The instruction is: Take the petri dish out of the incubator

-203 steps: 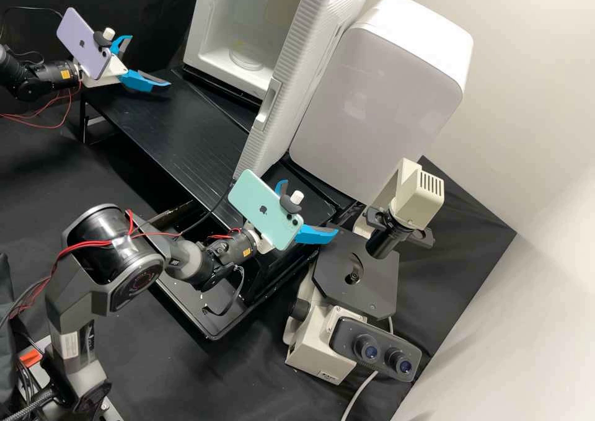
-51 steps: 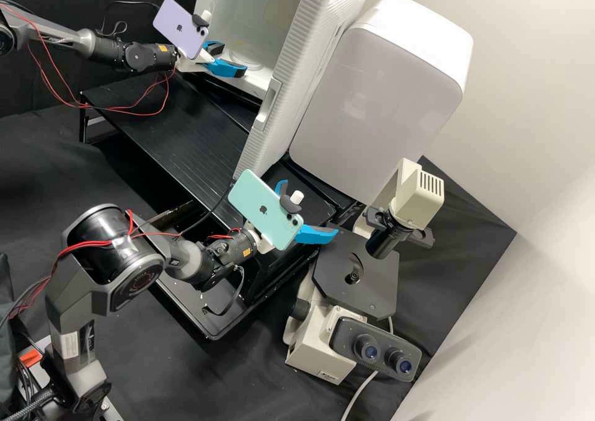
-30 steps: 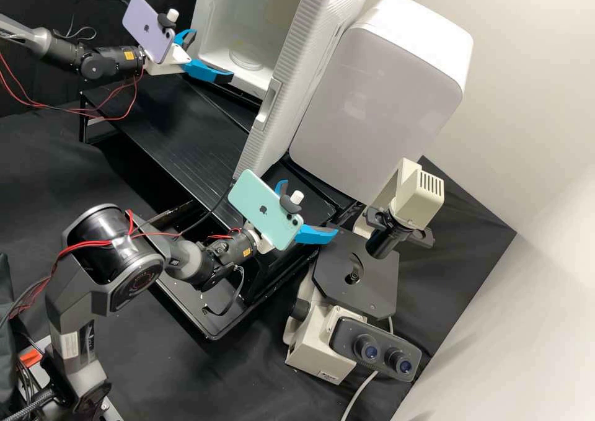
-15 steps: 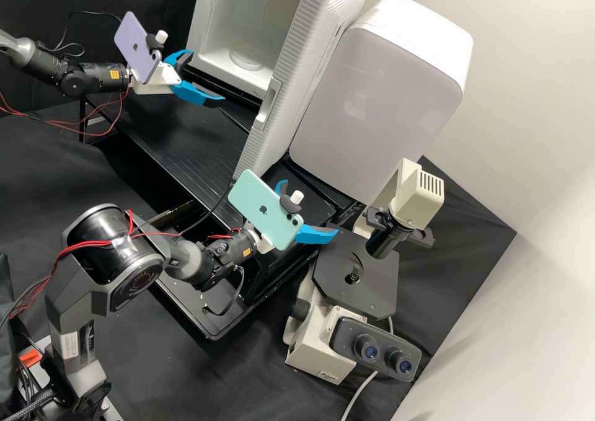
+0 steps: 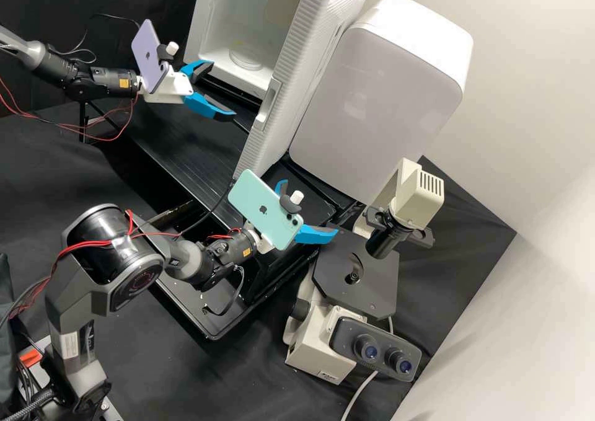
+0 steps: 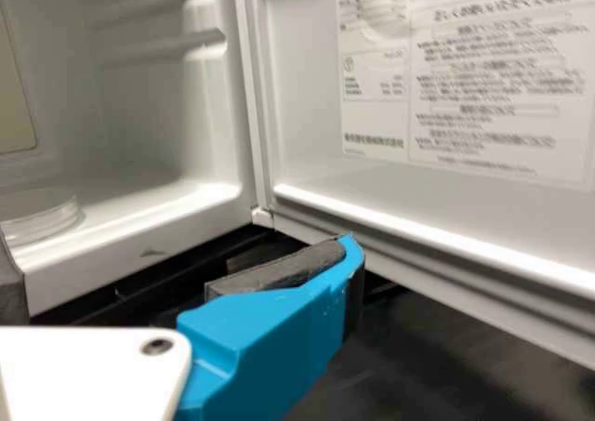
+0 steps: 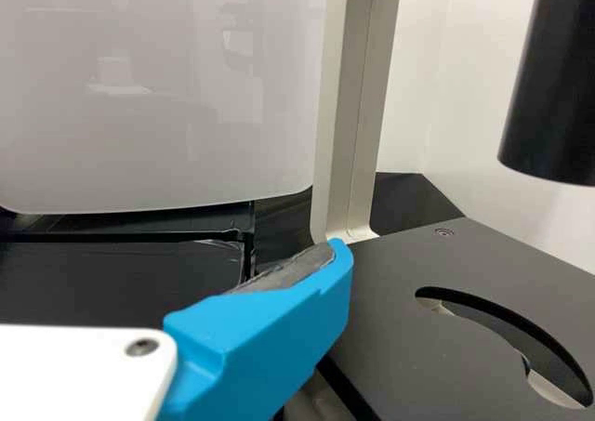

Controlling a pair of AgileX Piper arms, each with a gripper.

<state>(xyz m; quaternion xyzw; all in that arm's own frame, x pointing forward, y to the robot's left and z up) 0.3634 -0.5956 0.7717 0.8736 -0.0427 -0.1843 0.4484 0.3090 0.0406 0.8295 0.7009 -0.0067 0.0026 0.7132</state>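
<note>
A clear petri dish (image 5: 248, 56) lies on the floor of the white incubator (image 5: 214, 18), whose ribbed door (image 5: 304, 67) stands swung open. In the left wrist view the dish (image 6: 37, 218) sits inside the chamber near the front lip. My left gripper (image 5: 220, 90) hovers open and empty just outside the chamber's mouth, over the black shelf, short of the dish. One of its blue fingers (image 6: 279, 319) points at the door's hinge side. My right gripper (image 5: 310, 215) is open and empty beside the microscope stage (image 7: 446, 291), with a blue finger (image 7: 270, 328) above the stage's edge.
A second white box (image 5: 378, 92) stands right of the open door. The microscope (image 5: 365, 284) occupies the front right. A black raised shelf (image 5: 180, 142) runs from the incubator toward the near arm. Red cables (image 5: 37, 108) hang from the far arm.
The left gripper, at the incubator's mouth 1.7 s ago, drew back left, then came right and slightly down toward the opening. The dish stayed inside. The right arm kept still.
</note>
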